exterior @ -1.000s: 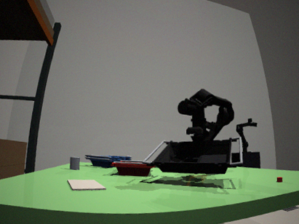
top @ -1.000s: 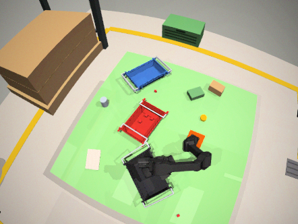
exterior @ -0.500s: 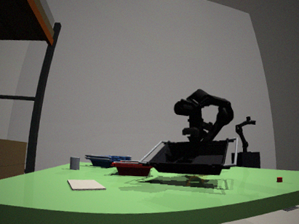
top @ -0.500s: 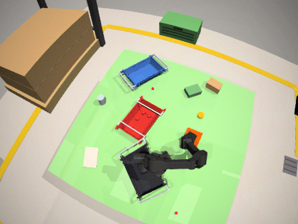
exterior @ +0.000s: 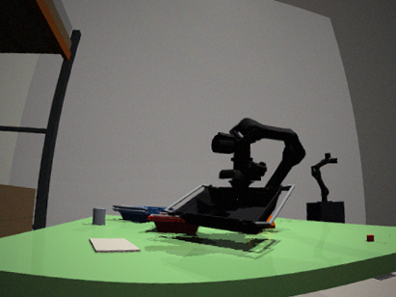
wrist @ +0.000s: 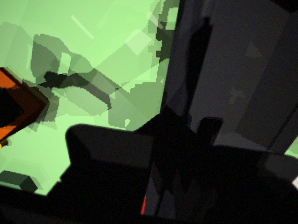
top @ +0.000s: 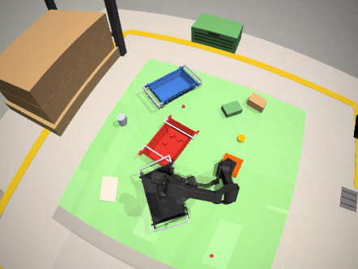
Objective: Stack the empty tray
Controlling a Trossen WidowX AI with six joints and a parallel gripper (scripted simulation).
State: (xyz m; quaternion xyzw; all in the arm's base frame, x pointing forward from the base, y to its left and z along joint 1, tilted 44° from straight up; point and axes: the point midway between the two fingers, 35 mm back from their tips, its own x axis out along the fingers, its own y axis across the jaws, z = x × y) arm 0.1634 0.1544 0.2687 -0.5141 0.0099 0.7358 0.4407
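Note:
The red tray (top: 155,142) (exterior: 175,225) stands on the table with several small red blocks (top: 173,136) inside. Its two wire bars (top: 180,128) (top: 155,152) lie across its top, near the ends. My gripper (exterior: 241,185) is shut on the long wall of the empty black tray (top: 167,207) (exterior: 233,204) (wrist: 250,65). The black tray hangs above the table, somewhat tilted, with its shadow below. Its own wire bars stand out at its ends, one close to the red tray's near end in the top view. The arm hides part of the black tray and the fingertips there.
A blue tray (top: 174,86) stands behind the red one. A grey cylinder (top: 121,119) (exterior: 99,216) and a pale flat plate (top: 108,189) (exterior: 115,245) lie to the left. A green block (top: 232,108), a tan block (top: 257,102) and a yellow disc (top: 241,138) lie to the right.

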